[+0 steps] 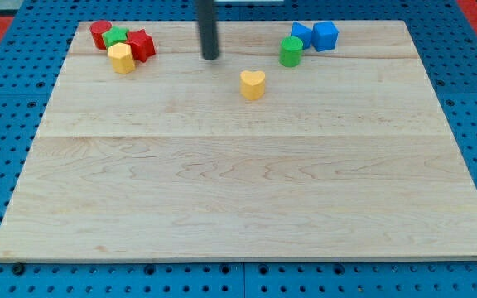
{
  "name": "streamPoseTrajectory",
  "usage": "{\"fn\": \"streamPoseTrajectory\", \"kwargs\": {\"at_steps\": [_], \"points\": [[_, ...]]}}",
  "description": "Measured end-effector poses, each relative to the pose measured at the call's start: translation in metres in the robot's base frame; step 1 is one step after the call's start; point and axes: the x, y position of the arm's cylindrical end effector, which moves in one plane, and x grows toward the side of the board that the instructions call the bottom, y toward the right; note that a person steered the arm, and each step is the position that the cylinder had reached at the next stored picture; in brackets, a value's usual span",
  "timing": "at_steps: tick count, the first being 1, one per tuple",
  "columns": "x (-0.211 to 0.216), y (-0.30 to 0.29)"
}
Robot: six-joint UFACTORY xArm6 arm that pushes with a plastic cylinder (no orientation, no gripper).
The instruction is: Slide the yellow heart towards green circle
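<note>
Camera view shows a pale wooden desk (247, 190) lying on a blue pegboard. Going left to right, a tight cluster sits near the desk's eleven o'clock corner: a red round block (99, 33), a green block (116, 36) whose shape I cannot make out, a red block (142, 44) that looks star-like, and a yellow hexagonal block (122, 58) at the cluster's six o'clock side. Next comes my tip (211, 56), the lower end of a straight dark rod, resting on the desk apart from every block. There is no gripper on this arm, so nothing is held and nothing opens or closes. The yellow heart-shaped block (252, 84) lies near my tip, at about its four o'clock, untouched. The green cylindrical block, the circle of the task (291, 51), stands at roughly the heart's one o'clock, with a clear gap between them. Just beyond it, at its one o'clock, sit a blue triangular block (301, 36) and a blue cube (325, 36), side by side.

I judge the step in hand to be the approach: the push is not yet begun. The next move calls for bringing my tip round to the heart's seven o'clock side, then pushing toward one o'clock, gently enough not to knock the circle into the blue pair.
</note>
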Motion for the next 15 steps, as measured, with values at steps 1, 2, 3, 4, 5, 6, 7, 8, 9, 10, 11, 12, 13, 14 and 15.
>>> {"fn": "streamPoseTrajectory", "kwargs": {"at_steps": [1,2,3,4,5,6,7,8,9,10,11,12,13,14,15], "points": [[0.026,0.070],[0.065,0.095],[0.090,0.080],[0.090,0.052],[0.090,0.016],[0.090,-0.018],[0.088,-0.036],[0.085,-0.048],[0.081,-0.055],[0.078,-0.063],[0.074,-0.070],[0.071,-0.077],[0.069,-0.083],[0.068,-0.088],[0.066,-0.091]]}}
